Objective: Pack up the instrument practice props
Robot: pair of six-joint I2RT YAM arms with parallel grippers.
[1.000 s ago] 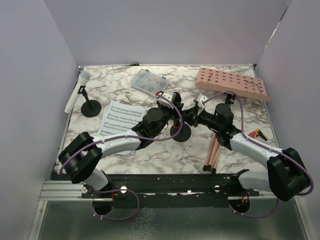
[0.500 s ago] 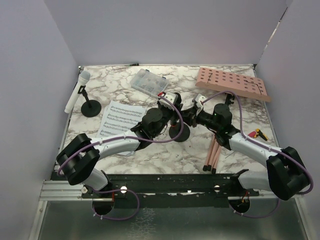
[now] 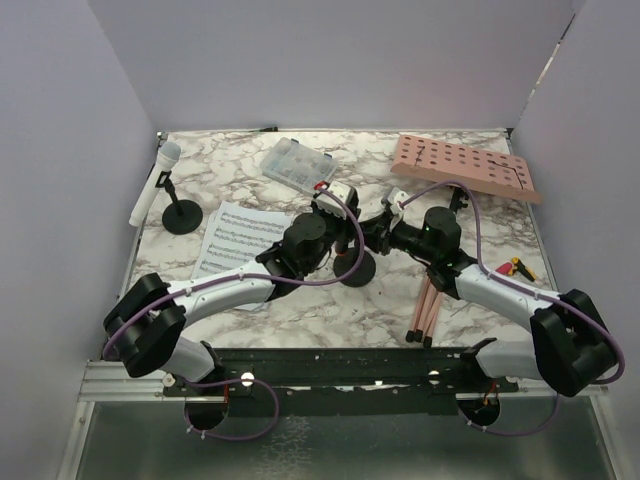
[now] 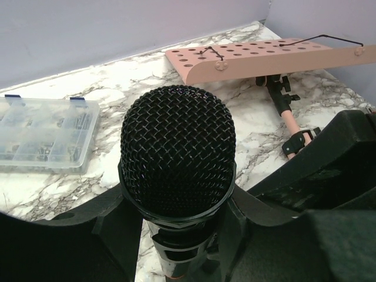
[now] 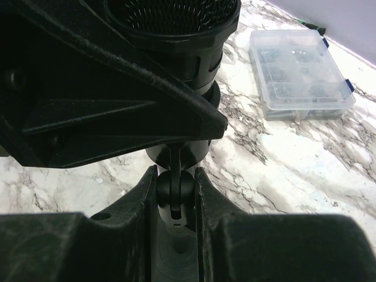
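At the table's middle my two grippers meet at the black mic holder [image 3: 356, 268]. In the left wrist view the black microphone [image 4: 176, 158] stands upright, its mesh head above my left gripper [image 4: 176, 235], which is shut on its body. My right gripper [image 5: 174, 191] is shut on the holder's black joint just below the microphone [image 5: 176, 23]. From above, the left gripper [image 3: 345, 225] and right gripper [image 3: 372, 232] are almost touching. The white microphone [image 3: 155, 185] leans in its own holder [image 3: 181, 217] at far left. Sheet-music pages [image 3: 240, 235] lie beside it. The pink board [image 3: 465, 167] stands at back right, its legs [image 3: 428, 300] lying below.
A clear plastic parts box [image 3: 298, 166] sits at the back centre, also seen in the left wrist view [image 4: 44, 132] and the right wrist view [image 5: 299, 73]. A small red and yellow item [image 3: 520, 268] lies near the right edge. Walls close in three sides.
Both grippers keep their grips. The left arm's elbow has swung a little leftward, and the grippers with the microphone have shifted slightly to the left.
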